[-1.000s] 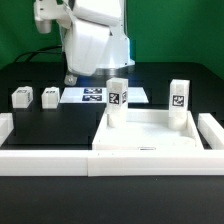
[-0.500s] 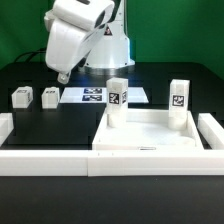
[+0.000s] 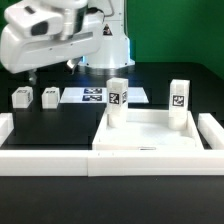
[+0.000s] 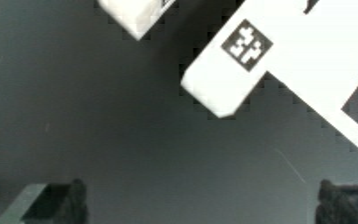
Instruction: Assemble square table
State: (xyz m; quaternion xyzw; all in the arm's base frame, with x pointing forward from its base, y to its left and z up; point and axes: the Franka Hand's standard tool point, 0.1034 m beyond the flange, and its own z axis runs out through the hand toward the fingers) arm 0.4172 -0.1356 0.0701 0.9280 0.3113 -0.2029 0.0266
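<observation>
Arm: the white Franka arm [image 3: 50,35] leans over the exterior view's left, above the loose parts.
Pincer: the pincer [image 4: 197,200] is empty, and its dark fingers [image 4: 51,200] stand wide apart over bare bench in the wrist view. It looks readied for a pick.
Loose legs: two small white tagged block legs [image 3: 21,97] [image 3: 49,96] sit side by side, well apart from the slab. They are probably next to be fetched.
Marker board: the thin white marker board [image 3: 105,95] lies flat behind the slab.
Slab: the large white plastic square slab [image 3: 150,135] rests against the long low white border wall [image 3: 50,160], likely so it is braced while legs are twisted in.
Standing legs: two white tagged legs [image 3: 117,100] [image 3: 179,100] stand upright at the slab's far corners, so the task seems about half done.
Surface: the matte black bench [image 3: 60,125] carries everything.
Room: a green backdrop [image 3: 170,30] hangs behind.
</observation>
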